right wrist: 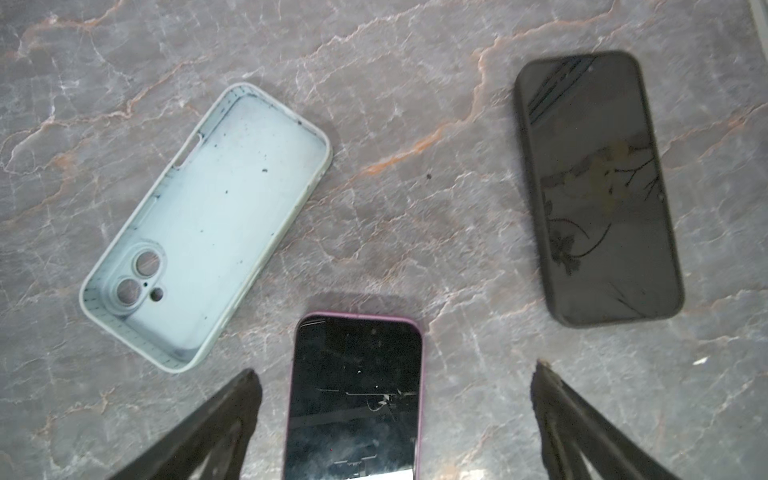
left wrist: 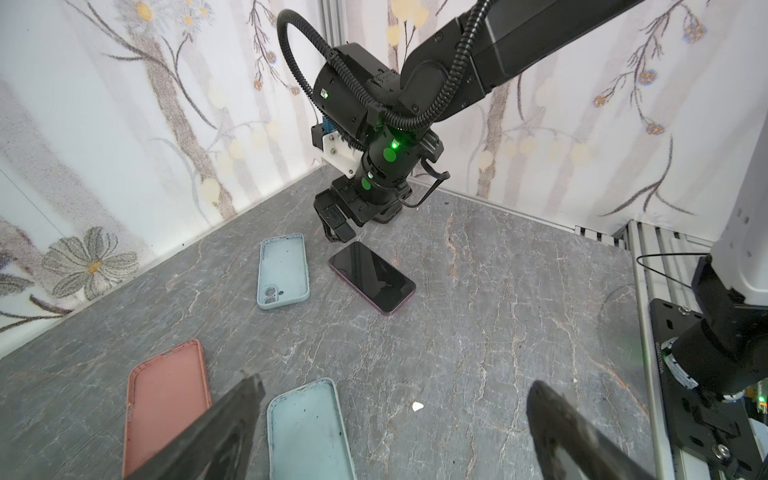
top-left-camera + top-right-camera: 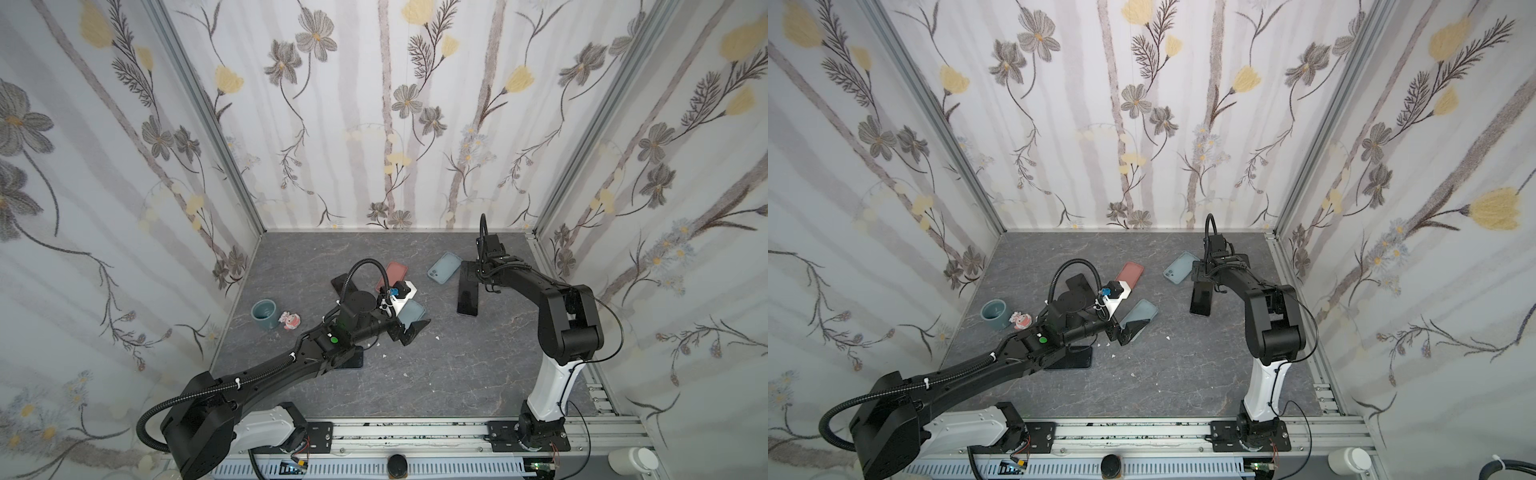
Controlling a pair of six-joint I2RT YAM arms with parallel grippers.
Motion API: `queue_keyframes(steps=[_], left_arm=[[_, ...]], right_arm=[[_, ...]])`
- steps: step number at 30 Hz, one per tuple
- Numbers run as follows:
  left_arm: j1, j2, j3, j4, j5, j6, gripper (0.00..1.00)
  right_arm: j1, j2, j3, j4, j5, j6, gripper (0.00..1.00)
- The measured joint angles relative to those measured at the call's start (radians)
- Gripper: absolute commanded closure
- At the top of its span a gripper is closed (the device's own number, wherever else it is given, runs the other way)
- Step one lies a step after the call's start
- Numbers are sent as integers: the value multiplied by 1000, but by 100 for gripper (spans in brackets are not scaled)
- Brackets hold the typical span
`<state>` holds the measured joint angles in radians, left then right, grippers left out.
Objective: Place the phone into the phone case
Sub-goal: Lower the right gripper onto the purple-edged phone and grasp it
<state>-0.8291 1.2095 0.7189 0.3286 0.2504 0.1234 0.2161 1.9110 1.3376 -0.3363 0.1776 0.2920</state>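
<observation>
Hovering above one end of the purple-edged phone (image 1: 353, 399), the right gripper (image 1: 395, 370) is seen with jaws spread to their widest and nothing held. The phone's width is straddled by the two fingers, with room on both sides.

- Phone: flat, screen up, on the grey table (image 3: 457, 374). It lies just beside the light-blue case (image 1: 208, 224), not touching it.
- Case: open side up, camera cut-outs at the end nearer the left gripper (image 3: 413, 330).
- Step judged: grasp of the phone, not yet made.

Notes for doing it well:
- The fingers should be lowered until the tips meet the table outside both long edges, then closed across the narrow width. Little edge is offered by a flat phone, so a shallow close is likely to slip.
- The grip is better taken nearer the phone's middle than at the end now covered, so that the far end is not dragged on lifting.
- Which end carries the lens cannot be told with the screen up. This should be matched to the cut-outs before insertion.
- One end should be seated in the case first and the rest pressed down after.
- The case may slide when pushed. The left gripper, wide open and empty above the blue-grey case (image 3: 413, 309), could be brought over to steady it.
- A second dark phone (image 1: 598, 187) lies near and should be kept clear of.
</observation>
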Motion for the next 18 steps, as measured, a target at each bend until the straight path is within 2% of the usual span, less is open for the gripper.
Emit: queue_keyframes(steps=[5, 18], left_arm=[[-11, 5, 7, -27, -19, 7, 0], [-25, 0, 7, -55, -30, 13, 0]], right_arm=[[50, -1, -22, -12, 21, 26, 0], [51, -11, -141, 36, 48, 59, 0]])
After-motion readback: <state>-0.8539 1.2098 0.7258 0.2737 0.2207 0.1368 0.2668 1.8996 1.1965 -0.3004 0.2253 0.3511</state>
